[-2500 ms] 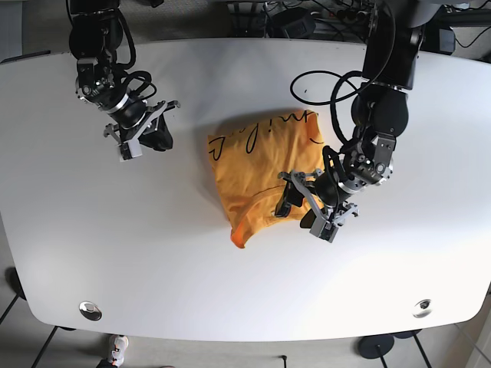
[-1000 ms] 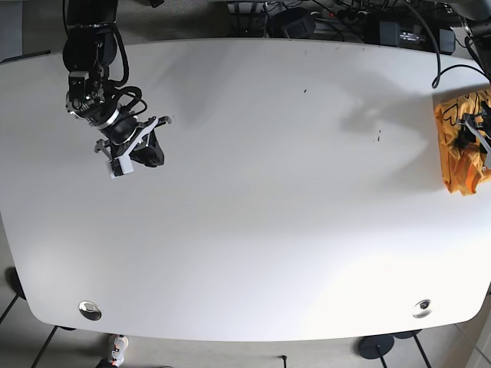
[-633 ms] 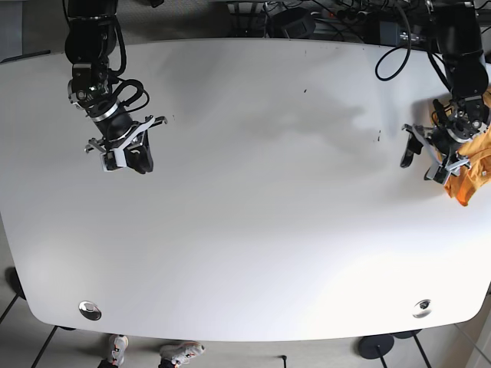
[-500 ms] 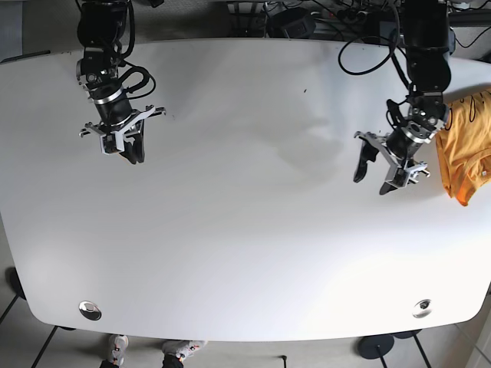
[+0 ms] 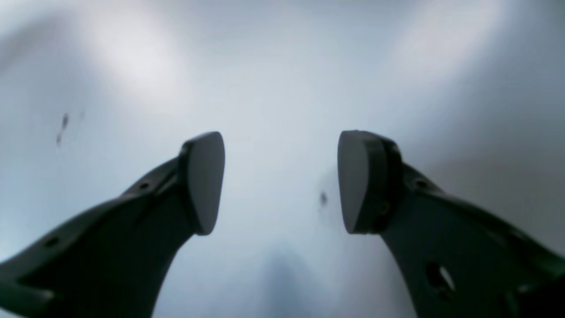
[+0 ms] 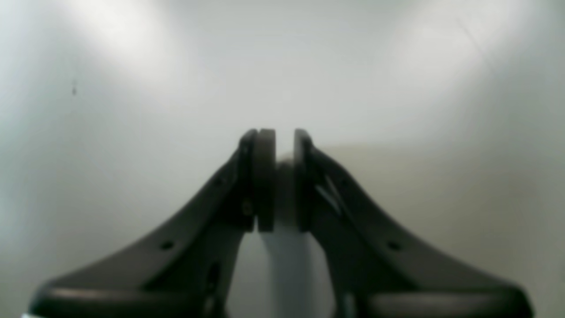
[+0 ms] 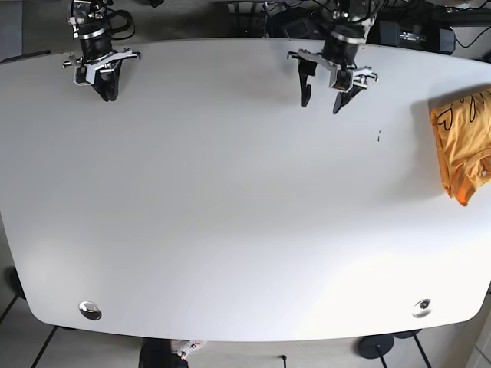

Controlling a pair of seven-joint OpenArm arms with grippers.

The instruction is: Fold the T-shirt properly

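Note:
The orange T-shirt (image 7: 465,146) lies folded at the table's far right edge in the base view, partly cut off by the frame. My left gripper (image 7: 322,100) hangs open and empty over the back middle of the table, far from the shirt; its wrist view shows the fingers (image 5: 201,181) wide apart over bare white table. My right gripper (image 7: 105,90) is at the back left corner, shut and empty; its wrist view shows the pads (image 6: 265,176) nearly touching with nothing between. The shirt is not in either wrist view.
The white table (image 7: 230,215) has two round metal fittings near the front, at the left (image 7: 90,310) and right (image 7: 421,307). Small dark specks (image 7: 378,136) mark the surface. Cables and equipment (image 7: 284,19) lie behind the back edge.
Both arms have pulled back to the table's far edge. The left gripper left the shirt at the right edge and moved away open. The right gripper moved back to the back left corner.

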